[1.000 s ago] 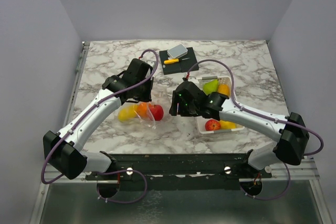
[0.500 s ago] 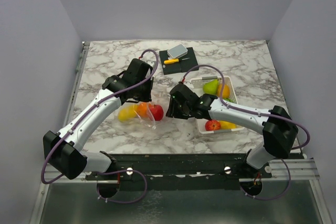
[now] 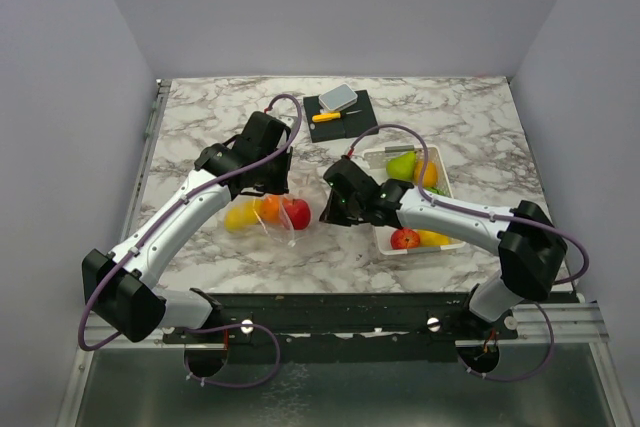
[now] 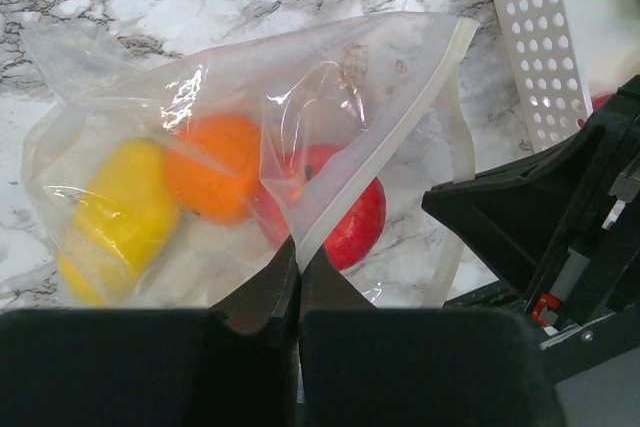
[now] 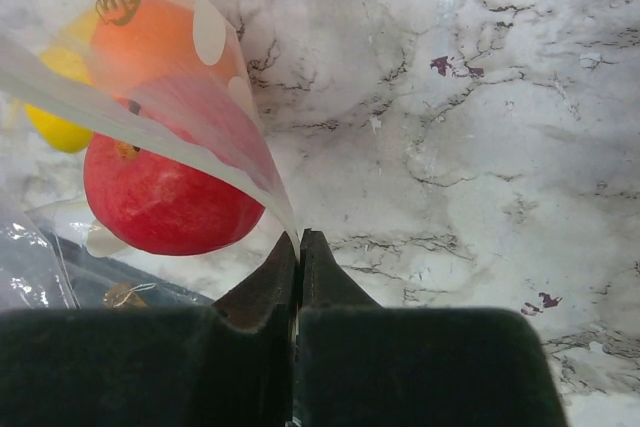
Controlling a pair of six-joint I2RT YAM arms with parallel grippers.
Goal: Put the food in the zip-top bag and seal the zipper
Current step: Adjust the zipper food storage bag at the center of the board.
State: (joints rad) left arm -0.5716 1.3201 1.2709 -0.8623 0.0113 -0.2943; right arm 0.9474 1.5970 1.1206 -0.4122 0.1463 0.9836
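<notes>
The zip-top bag lies on the marble left of centre with three pieces of food inside: yellow, orange and red. Its zipper is a pale strip along the open mouth. My left gripper is shut on the upper lip of that mouth. My right gripper is shut on the bag's dotted film at the opposite lip, just beside the red fruit. In the top view the left gripper and right gripper flank the bag.
A white slatted basket right of the bag holds a green pear, a red fruit and yellow and orange pieces. A black board with a grey block and a yellow-handled knife sits at the back.
My right gripper has lowered a little beside the bag's mouth and closed on its edge. The left arm and the bag have stayed put.
</notes>
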